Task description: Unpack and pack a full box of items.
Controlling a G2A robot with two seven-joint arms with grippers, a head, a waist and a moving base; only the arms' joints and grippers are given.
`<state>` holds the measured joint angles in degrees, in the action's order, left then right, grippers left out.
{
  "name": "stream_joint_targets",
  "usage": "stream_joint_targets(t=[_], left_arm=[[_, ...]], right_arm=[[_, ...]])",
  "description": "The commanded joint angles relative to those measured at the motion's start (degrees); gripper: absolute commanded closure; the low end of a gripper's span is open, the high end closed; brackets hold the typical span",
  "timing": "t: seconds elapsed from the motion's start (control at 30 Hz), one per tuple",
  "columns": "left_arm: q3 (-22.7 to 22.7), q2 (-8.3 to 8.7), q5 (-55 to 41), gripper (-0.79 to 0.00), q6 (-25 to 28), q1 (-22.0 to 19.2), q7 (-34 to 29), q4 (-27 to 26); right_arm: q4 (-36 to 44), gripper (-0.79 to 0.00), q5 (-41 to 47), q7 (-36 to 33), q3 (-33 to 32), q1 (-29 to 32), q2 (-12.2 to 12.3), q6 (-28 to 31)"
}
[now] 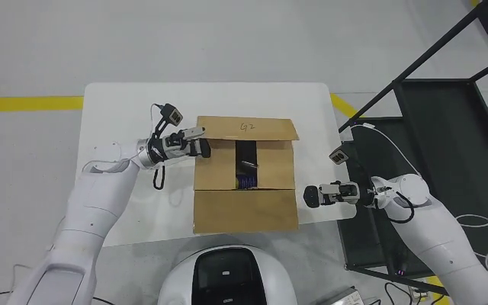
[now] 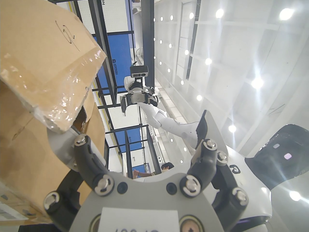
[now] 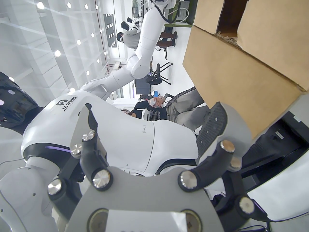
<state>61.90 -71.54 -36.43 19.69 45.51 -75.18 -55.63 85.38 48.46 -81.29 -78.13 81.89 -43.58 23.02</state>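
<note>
Midway on the white worktop (image 1: 130, 107) sits the brown cardboard box (image 1: 244, 175), flaps partly parted. Left fingers (image 2: 204, 131) gape at its taped flap corner, right fingers (image 3: 212, 124) beside the opposite wall, both empty. Tugging one flap might drag the box.

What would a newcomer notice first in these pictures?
A cardboard box sits in the middle of the table with its flaps spread, dark items showing in the gap between them. The left gripper, open, is at the box's far left corner; the right gripper, open, hangs off its right side by the table edge.
</note>
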Motion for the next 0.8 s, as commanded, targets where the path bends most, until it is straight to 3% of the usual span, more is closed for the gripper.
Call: stream_joint_targets(t=[0.0,0.33,0.77], left_arm=[[-0.47,-0.32,-0.49,-0.785,-0.05,-1.36,0.26,0.23],[-3.98,-3.14,-4.07,-0.785,0.75,-10.73,2.48,8.34],[-10.74,-8.78,-0.32,-0.785,7.97,-20.58,15.13,24.87]], right_arm=[[0.00,-0.785,0.00,0.00,0.00,0.00,0.00,0.00],[0.00,-0.785,0.00,0.00,0.00,0.00,0.00,0.00],[0.00,-0.785,0.00,0.00,0.00,0.00,0.00,0.00]])
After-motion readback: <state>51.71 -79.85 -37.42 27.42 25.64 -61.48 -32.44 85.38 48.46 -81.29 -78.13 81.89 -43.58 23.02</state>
